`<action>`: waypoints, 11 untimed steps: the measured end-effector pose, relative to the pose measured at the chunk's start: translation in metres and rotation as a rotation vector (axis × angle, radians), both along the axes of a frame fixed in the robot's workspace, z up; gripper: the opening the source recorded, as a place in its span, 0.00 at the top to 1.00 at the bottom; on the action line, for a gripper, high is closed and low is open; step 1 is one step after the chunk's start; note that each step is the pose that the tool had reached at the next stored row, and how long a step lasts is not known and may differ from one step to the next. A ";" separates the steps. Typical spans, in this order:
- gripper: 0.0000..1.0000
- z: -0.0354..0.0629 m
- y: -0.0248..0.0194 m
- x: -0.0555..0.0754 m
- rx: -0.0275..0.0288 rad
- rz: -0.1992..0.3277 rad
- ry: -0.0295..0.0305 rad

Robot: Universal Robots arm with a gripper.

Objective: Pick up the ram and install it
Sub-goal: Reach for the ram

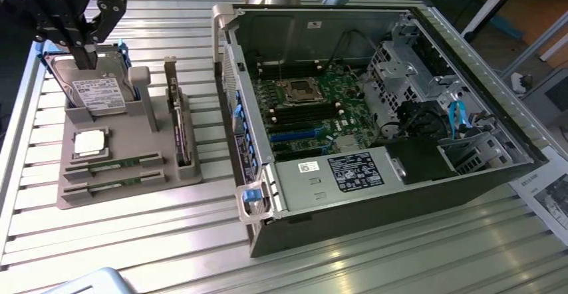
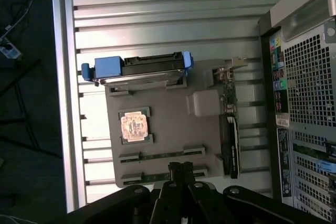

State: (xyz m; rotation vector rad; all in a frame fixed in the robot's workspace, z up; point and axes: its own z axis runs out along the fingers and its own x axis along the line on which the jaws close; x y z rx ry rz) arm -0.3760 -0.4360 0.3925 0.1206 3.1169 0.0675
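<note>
Hovering gripper [image 1: 86, 56]: upper left of the exterior view, above the tray [image 1: 133, 141], jaws pressed together on nothing.
Ram [image 1: 114, 167]: sat in its tray slot, lower left, untouched.
Progress: basically zero, pickup not done, install into the computer [image 1: 297, 187] all left.

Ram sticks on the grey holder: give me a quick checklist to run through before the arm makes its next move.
1. Ram ready to pick: ok. Two ram sticks lie in their slots on the grey holder.
2. Jaws open for a grasp: not ok. They stand shut with nothing between them.
3. Jaws down at the ram: not ok. They appear to hang well above the holder.
4. Computer case open: ok. The motherboard is exposed.
5. Memory slots free: cannot tell.
</note>
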 end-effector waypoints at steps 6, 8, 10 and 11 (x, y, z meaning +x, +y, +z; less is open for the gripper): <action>0.90 0.0000 -0.0106 0.000 0.0000 -0.001 0.0000; 0.90 0.0000 -0.0135 0.000 0.0000 -0.001 0.0001; 0.90 0.0001 -0.0162 0.000 -0.0001 -0.002 0.0001; 0.90 0.0000 -0.0171 0.000 0.0000 -0.002 0.0001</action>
